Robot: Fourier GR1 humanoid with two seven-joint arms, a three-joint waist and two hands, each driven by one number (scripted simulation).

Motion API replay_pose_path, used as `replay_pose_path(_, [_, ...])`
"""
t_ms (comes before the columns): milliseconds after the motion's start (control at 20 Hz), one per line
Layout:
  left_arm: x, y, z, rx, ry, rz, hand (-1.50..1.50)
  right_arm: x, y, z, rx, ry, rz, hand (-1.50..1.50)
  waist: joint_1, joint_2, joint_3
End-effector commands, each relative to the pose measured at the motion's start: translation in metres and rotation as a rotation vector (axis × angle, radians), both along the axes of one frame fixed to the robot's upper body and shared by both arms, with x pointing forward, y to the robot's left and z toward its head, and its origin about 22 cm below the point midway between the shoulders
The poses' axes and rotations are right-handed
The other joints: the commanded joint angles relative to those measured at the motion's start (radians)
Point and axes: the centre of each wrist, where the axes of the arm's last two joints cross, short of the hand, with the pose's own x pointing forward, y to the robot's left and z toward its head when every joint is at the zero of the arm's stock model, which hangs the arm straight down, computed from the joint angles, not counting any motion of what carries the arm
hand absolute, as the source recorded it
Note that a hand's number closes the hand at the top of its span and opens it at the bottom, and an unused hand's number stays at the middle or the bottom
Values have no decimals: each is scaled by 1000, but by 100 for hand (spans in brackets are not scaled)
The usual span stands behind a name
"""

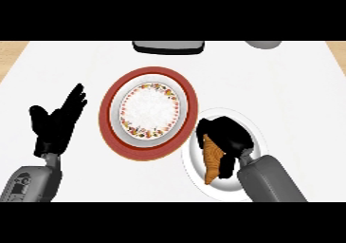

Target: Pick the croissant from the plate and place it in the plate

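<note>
A golden-brown croissant lies on a plain white plate at the lower right. My right hand hangs over that plate with its fingers curled down round the croissant's upper end, hiding part of it. To the left stands a red-rimmed plate with a white, flower-patterned middle, holding nothing. My left hand rests open at the far left, fingers up, apart from both plates.
A dark grey tray-like object sits at the counter's far edge, and a grey rounded object shows at the top right. The white counter ends in wooden strips at both upper corners.
</note>
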Motion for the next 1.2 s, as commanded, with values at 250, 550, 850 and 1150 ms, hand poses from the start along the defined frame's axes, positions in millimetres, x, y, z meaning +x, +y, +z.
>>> replay_pose_path(250, [4, -15, 0, -8, 19, -53, 0, 6, 69, 75, 123, -426, -365, 150, 65, -14, 6])
replay_pose_path(550, [9, -19, 2, -1, 6, -82, 0, 8, 98, 112, 149, -698, -642, 150, 77, -8, 1])
replay_pose_path(850, [13, -37, 3, -10, -10, -102, 0, 3, 126, 122, 220, -739, -930, 150, 94, 8, 5])
replay_pose_path(1150, [13, -25, 0, 2, 4, -97, 0, 7, 144, 126, 261, -757, -1076, 150, 92, 15, 6])
